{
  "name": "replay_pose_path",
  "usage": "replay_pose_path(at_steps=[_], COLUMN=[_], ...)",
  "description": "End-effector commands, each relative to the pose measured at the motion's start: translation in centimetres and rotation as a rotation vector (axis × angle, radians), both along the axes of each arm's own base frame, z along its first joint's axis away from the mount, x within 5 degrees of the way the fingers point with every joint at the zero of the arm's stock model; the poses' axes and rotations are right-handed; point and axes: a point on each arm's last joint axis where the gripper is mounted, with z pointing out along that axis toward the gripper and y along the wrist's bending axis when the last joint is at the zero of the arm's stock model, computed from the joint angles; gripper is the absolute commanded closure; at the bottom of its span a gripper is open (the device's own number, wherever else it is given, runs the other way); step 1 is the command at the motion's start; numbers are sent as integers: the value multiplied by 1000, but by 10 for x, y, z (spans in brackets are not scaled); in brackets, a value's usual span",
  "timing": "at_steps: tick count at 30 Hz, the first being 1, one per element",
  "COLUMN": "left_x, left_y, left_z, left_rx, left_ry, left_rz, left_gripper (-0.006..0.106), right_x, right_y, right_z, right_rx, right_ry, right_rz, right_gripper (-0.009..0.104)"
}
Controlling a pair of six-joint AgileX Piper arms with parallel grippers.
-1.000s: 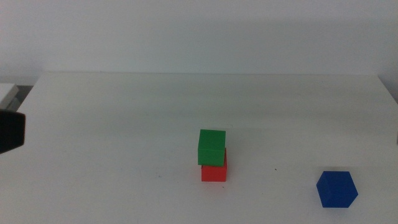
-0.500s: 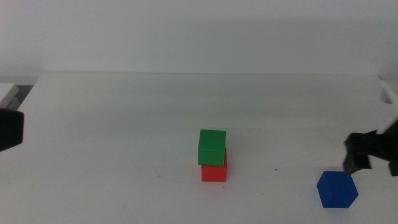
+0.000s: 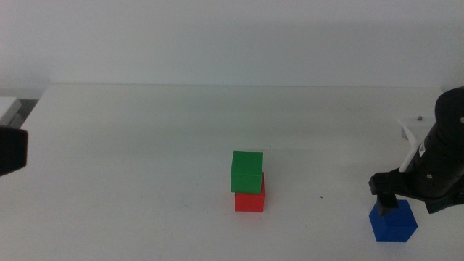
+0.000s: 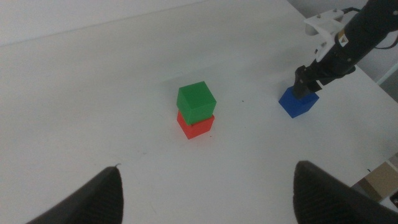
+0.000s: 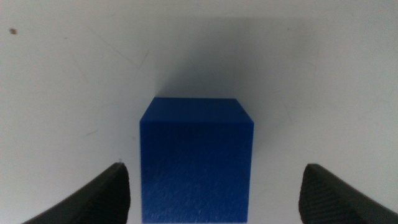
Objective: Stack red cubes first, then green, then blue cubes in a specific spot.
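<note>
The green cube sits on the red cube at the middle of the white table, slightly offset; the left wrist view shows the green cube and the red cube too. The blue cube lies alone at the front right. My right gripper is directly over it, open, with a jaw on either side of the blue cube and not touching it. My left gripper is open and empty, waiting at the left edge.
The table's right edge runs close behind the blue cube and the right arm. The white tabletop stretches between the stack and the left gripper.
The right arm has come in from the right and dropped its open gripper over the blue cube. The stack and the left gripper have not moved.
</note>
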Motion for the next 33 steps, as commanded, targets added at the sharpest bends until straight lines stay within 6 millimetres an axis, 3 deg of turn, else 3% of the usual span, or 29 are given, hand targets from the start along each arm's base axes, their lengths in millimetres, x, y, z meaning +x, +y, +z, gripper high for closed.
replay_pose_path(at_steps=[1,10,13,16,19,23,27,29,33], left_x=[0,0,0,0,0,0,0,0,0], left_y=[0,0,0,0,0,0,0,0,0], left_z=[0,0,0,0,0,0,0,0,0], left_rx=[-5,-5,-5,-5,-5,-5,-5,-5,-5], left_ry=[-9,-9,-9,-9,-9,-9,-9,-9,-9], left_rz=[1,1,1,1,1,1,1,1,1], left_gripper=[7,7,7,7,7,7,7,7,7], right_x=[4,16,17,17,14,18,32,34,37], right_y=[0,4,5,6,15,44,92,114,150], right_z=[-3,-32,-39,-42,-22,33,83,95,97], right_rx=[-15,-11,-16,-18,-43,-61,3,53,106], right_ry=[-9,24,45,60,88,61,-117,-154,-171], right_rz=[8,-11,-20,-52,-78,-101,-84,-79,-77], right_gripper=[11,14,29,57,71,71,71,71,71])
